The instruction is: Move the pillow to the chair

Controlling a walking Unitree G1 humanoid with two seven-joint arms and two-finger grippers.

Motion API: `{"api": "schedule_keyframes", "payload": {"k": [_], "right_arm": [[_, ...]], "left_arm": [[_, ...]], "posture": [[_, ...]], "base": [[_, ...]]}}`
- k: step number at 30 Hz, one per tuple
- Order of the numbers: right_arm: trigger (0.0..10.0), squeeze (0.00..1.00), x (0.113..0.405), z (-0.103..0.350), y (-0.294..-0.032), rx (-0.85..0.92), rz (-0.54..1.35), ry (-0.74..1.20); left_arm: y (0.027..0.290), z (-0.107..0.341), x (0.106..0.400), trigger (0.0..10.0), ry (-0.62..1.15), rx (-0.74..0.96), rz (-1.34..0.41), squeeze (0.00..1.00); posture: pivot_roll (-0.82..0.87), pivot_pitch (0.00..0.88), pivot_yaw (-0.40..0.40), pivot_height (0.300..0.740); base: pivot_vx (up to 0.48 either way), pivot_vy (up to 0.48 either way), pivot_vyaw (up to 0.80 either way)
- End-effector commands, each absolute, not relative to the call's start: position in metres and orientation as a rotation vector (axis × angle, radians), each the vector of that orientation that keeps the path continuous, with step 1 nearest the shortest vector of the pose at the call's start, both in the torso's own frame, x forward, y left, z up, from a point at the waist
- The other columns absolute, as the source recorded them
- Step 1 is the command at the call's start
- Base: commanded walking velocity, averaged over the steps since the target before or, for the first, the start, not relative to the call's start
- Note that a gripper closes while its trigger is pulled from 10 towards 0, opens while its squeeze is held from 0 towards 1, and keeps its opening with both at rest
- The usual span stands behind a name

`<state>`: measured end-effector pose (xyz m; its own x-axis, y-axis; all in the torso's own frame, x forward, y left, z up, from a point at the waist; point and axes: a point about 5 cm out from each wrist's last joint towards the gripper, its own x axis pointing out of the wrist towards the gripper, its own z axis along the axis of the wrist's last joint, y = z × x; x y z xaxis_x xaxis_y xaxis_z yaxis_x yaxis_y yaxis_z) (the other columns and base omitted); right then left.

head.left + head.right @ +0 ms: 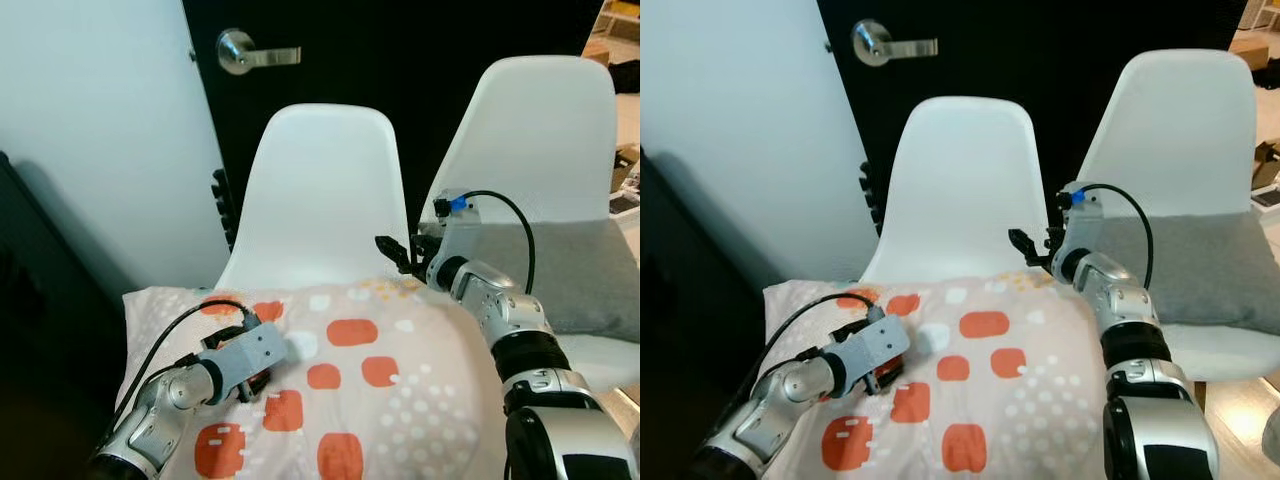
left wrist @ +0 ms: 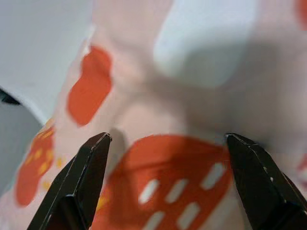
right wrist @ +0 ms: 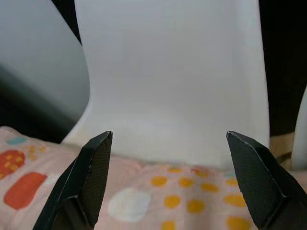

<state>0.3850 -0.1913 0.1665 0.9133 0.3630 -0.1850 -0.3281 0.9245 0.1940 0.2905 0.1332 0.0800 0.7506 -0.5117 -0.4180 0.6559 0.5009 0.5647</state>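
While the pillow (image 1: 340, 390) lies across the front edge of the nearer white chair (image 1: 325, 190), its far edge reaching the foot of the backrest, we judge the task to be in its placing step: the pillow has arrived at the chair but is not yet fully on it. It is pale pink with orange and white patches, and most of its bulk lies over the seat.

Our left claw (image 1: 250, 375) rests against the pillow's top near its left edge; in the left wrist view its fingers (image 2: 79, 182) stand wide apart over the fabric, gripping nothing. Our right claw (image 1: 1025, 245) hovers at the pillow's far right corner, just before the chair's back, and its fingers (image 3: 86, 177) are likewise spread wide and empty.

Next, we think, the pillow needs settling on the seat, against the backrest, so it will not slide off.

Beside it stands a second white chair (image 1: 545, 130) carrying a grey cushion (image 1: 580, 270). Behind both is a dark door with a silver handle (image 1: 255, 52).
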Motion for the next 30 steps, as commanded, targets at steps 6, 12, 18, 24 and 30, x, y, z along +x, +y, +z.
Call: {"api": "schedule_keyframes", "payload": {"k": [6, 12, 18, 24, 30], "right_arm": [[10.0, 0.0, 0.386, 0.161, -0.182, 0.173, 0.371, 0.242], [10.0, 0.0, 0.387, 0.161, -0.18, 0.189, 0.372, 0.236], [10.0, 0.0, 0.387, 0.164, -0.179, 0.227, 0.372, 0.209], [10.0, 0.0, 0.387, 0.165, -0.176, 0.236, 0.382, 0.204], [10.0, 0.0, 0.387, 0.167, -0.171, 0.25, 0.393, 0.193]], "left_arm": [[0.119, 0.087, 0.282, 10.0, 0.171, 0.65, -0.812, 0.0], [0.119, 0.075, 0.275, 10.0, 0.229, 0.667, -0.87, 0.0], [0.132, 0.046, 0.276, 10.0, 0.28, 0.723, -0.787, 0.0], [0.149, 0.03, 0.281, 10.0, 0.289, 0.716, -0.661, 0.0], [0.148, 0.026, 0.283, 0.0, 0.295, 0.634, -0.645, 0.0]], "posture": [[-0.03, 0.094, 0.041, 0.529], [-0.03, 0.095, 0.041, 0.51], [-0.03, 0.097, 0.038, 0.51], [-0.04, 0.095, 0.039, 0.51], [-0.05, 0.096, 0.037, 0.51]], "base": [[0.0, 0.0, 0.0], [0.0, 0.0, 0.0], [0.0, 0.0, 0.0], [0.0, 0.0, 0.0], [0.0, 0.0, 0.0]]}}
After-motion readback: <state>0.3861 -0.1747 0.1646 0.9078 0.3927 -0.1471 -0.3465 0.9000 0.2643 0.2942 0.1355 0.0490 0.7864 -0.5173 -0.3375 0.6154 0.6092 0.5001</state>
